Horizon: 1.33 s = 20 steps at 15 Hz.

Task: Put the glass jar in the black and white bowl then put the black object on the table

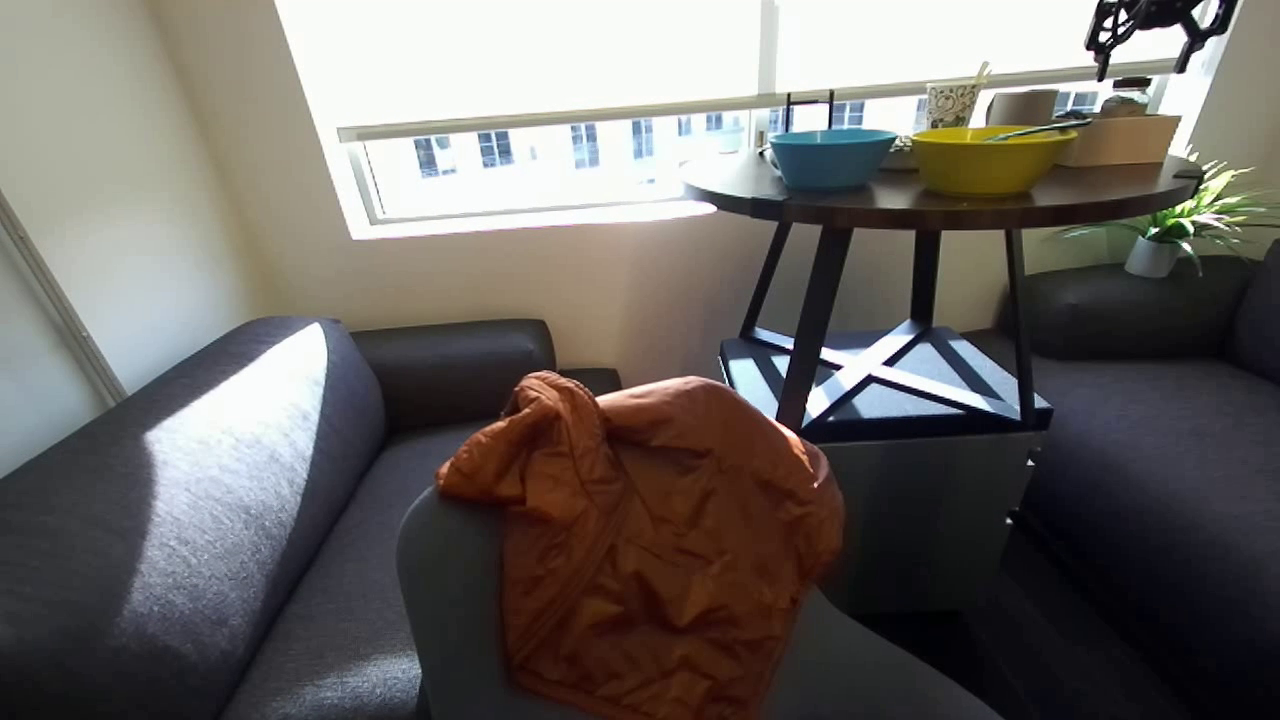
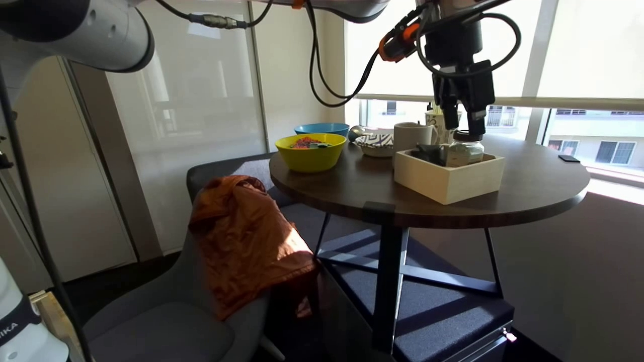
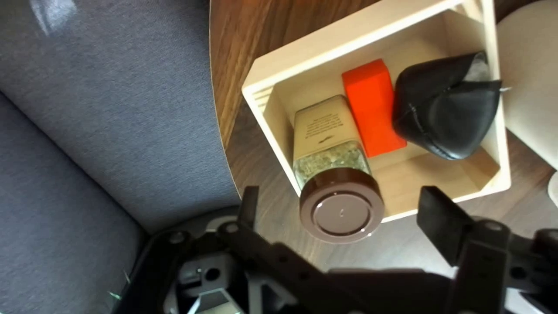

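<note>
Grey at the left of an exterior view: showing a chair (image 2: 156, 327) bearing an orange jacket (image 2: 246, 241). Next, displaying the round, dark-topped table (image 2: 352, 190), carrying first a yellow bowl (image 2: 309, 162) with reddish contents (image 2: 305, 143) and, just beside, a blue bowl (image 2: 322, 129). Continuing rightward: presenting the black and white bowl (image 2: 377, 147), then a pale mug (image 2: 406, 134) with a patterned cup (image 2: 438, 120) behind. Beside the mug: revealing a pale wooden box (image 2: 422, 178) resting on the table, enclosing the black object (image 2: 426, 153) toward the left and the glass jar (image 2: 467, 151) toward the right; in the wrist view, exposing a red-orange block (image 3: 372, 109) between these two. Just above the jar: showing the gripper (image 2: 463, 124), with fingers (image 3: 440, 222) spread widely, flanking the brown lid (image 3: 342, 209) in the wrist view. At far right: marking a small flat dark piece (image 2: 569, 158) near the table's edge.
</note>
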{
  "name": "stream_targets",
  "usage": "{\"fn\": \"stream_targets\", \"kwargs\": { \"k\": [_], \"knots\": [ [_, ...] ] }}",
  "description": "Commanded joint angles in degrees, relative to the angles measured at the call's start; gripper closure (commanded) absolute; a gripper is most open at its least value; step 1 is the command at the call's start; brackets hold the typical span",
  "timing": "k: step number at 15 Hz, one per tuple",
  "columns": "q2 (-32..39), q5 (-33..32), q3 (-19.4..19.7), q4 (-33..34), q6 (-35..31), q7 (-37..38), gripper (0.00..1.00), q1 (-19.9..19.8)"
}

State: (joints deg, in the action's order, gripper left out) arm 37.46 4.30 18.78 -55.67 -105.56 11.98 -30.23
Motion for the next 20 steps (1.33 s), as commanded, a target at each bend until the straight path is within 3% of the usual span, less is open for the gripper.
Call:
{"fn": "stream_targets", "kwargs": {
  "k": [1,7,8,9,13,16,20],
  "knots": [
    [3.8,0.4,-1.4,7.1,3.9,1.2,0.09,-1.7],
    [7.5,0.4,-2.1,12.2,6.0,2.8,0.12,-2.9],
    [8.0,0.4,-2.2,12.9,6.3,3.1,0.18,-3.2],
    [8.5,0.4,-2.3,13.7,6.7,3.5,0.38,-3.5],
    [10.5,0.0,-2.7,17.0,7.9,4.6,0.67,-4.5],
    [9.9,0.6,-2.2,16.8,7.9,4.4,0.75,-4.1],
    [7.7,0.7,-2.6,16.8,11.8,2.5,0.75,-3.8]
  ]
}}
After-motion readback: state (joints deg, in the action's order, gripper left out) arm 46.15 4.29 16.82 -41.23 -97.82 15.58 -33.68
